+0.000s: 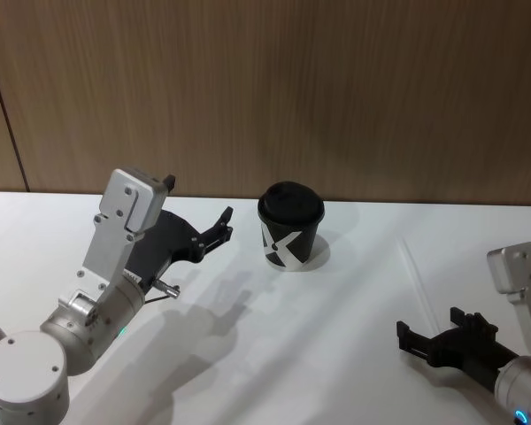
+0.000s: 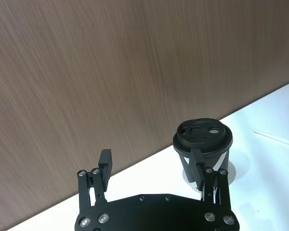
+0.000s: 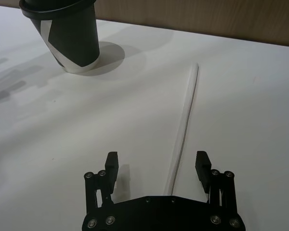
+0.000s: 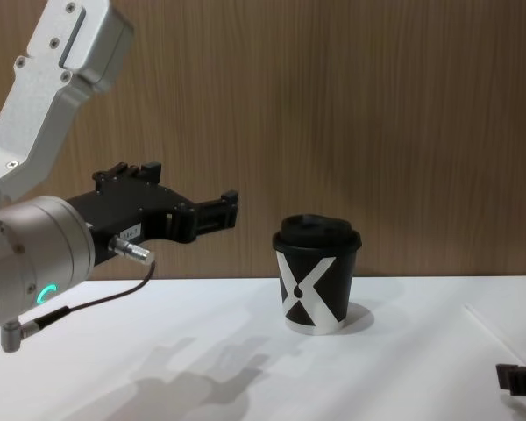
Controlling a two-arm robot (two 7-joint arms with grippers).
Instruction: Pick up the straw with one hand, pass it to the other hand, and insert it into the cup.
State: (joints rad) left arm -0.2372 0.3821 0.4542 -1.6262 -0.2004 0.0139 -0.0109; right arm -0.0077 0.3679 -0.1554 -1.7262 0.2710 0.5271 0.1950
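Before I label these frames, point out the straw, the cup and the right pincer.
straw [image 3: 184, 125], right wrist view, mid-length.
cup [image 1: 291, 243], head view, side wall.
right pincer [image 3: 156, 161], right wrist view, between fingertips.

The right gripper hangs low over the white table, its two black fingers spread wide with nothing between them but the near end of the straw; the straw lies flat on the table, touching neither finger, closer to one than the other, and runs straight away from the gripper; the cup stands upright well off to one side of the straw's far end, a white mark on its black wall; a wood-grain wall rises behind the table.
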